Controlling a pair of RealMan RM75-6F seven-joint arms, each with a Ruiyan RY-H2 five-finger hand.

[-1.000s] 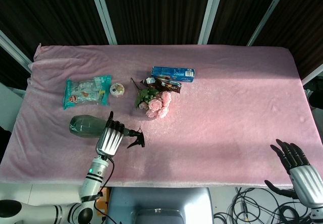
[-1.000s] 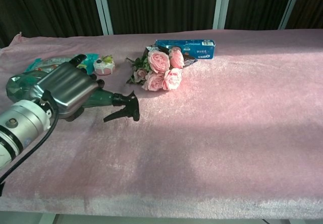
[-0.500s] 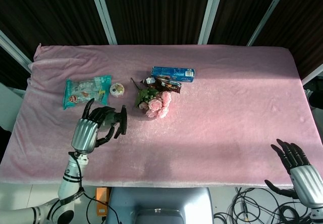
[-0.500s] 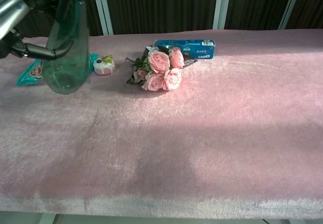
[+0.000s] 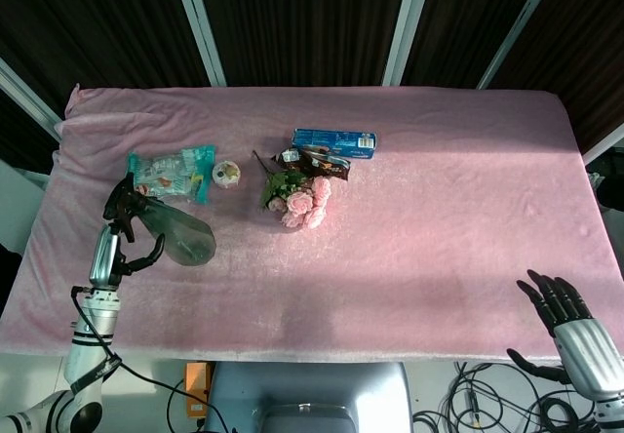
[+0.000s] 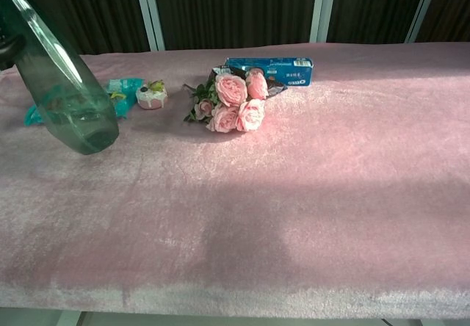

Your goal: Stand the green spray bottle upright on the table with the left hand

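Left hand (image 5: 109,255) holds the green spray bottle (image 5: 174,232) by its neck, fingers (image 5: 148,252) curled around it; bottle is lifted, tilted, base low over the worktop (image 5: 439,209), not yet set down. Beyond the fingers lie a snack bag (image 5: 168,174) and small cup (image 5: 226,173), further off roses (image 5: 300,199); none blocks placement. Right hand (image 5: 570,321) idles off the worktop edge, fingers spread, holding nothing.

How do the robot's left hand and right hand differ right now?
The left hand grips the translucent green plastic spray bottle by its neck, holding it tilted over the pink velvety tablecloth; the right hand holds nothing, fingers spread. The left hand is over the table's left part, the right hand off the front edge at the far right. Both look silver with black fingers.
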